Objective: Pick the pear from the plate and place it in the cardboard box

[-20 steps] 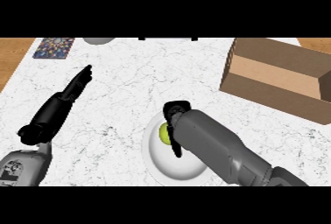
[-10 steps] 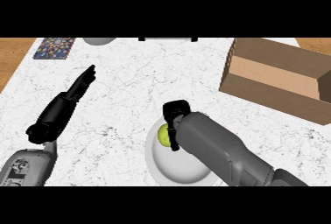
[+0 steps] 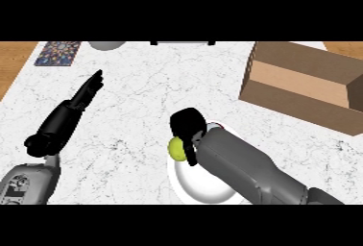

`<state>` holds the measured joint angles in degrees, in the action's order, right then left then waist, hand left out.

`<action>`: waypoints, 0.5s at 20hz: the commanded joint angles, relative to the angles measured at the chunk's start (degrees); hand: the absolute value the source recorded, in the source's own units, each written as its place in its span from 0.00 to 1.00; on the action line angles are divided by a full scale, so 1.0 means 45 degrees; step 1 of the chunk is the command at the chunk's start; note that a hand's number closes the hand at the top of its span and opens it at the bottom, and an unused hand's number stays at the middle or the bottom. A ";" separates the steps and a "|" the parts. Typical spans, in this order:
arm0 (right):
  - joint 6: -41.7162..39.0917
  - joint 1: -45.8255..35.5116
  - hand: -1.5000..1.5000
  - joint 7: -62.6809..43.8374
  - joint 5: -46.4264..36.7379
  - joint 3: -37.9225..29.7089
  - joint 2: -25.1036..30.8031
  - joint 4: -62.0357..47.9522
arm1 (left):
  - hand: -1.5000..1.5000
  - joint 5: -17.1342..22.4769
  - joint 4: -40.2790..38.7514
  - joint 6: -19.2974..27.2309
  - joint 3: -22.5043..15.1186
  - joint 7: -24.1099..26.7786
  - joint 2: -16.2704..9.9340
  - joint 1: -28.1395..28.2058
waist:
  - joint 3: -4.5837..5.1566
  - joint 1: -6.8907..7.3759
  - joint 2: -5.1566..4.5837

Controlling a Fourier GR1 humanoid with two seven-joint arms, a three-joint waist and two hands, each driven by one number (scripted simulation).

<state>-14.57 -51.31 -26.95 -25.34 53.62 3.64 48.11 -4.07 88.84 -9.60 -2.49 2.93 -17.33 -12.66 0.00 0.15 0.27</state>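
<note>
A yellow-green pear lies on the white plate near the lower middle of the counter. My right hand is curled over the pear from the right, its fingers wrapped round it and hiding only its right part. The grey right forearm covers the right part of the plate. The open cardboard box stands at the upper right, apart from the hand. My left hand lies at the left with straight fingers pointing away, holding nothing.
A patterned mat lies at the far left corner. A grey round object and a dark bar sit at the far edge. The white marble counter spreads between hands and box.
The left arm has stayed roughly in place. The right hand has stayed curled on the pear over the plate, shifting only a little.
</note>
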 commanded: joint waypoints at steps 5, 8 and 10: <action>0.3897 0.1124 1.00 0.5825 -0.1511 0.0641 0.2613 0.4827 | 0.50 -0.0206 -0.0087 0.0292 0.0156 0.0209 0.0031 0.0541 | -0.0041 -0.0569 0.0107; 0.4756 0.1697 1.00 0.6918 -0.1909 0.0249 0.4719 0.6763 | 0.50 0.0114 0.0206 -0.0016 0.0482 0.0265 -0.0292 0.0789 | -0.0023 -0.0617 0.0163; 0.5512 0.2549 1.00 0.7266 -0.2255 0.0085 0.5779 0.8028 | 0.50 -0.0084 0.0209 0.0184 0.0377 0.0276 -0.0118 0.0970 | -0.0015 -0.0602 0.0117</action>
<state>4.12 -44.02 0.43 -32.80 55.08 21.49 74.46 -4.09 89.59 -9.00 -1.07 3.03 -17.82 -10.11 -0.14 -2.34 0.83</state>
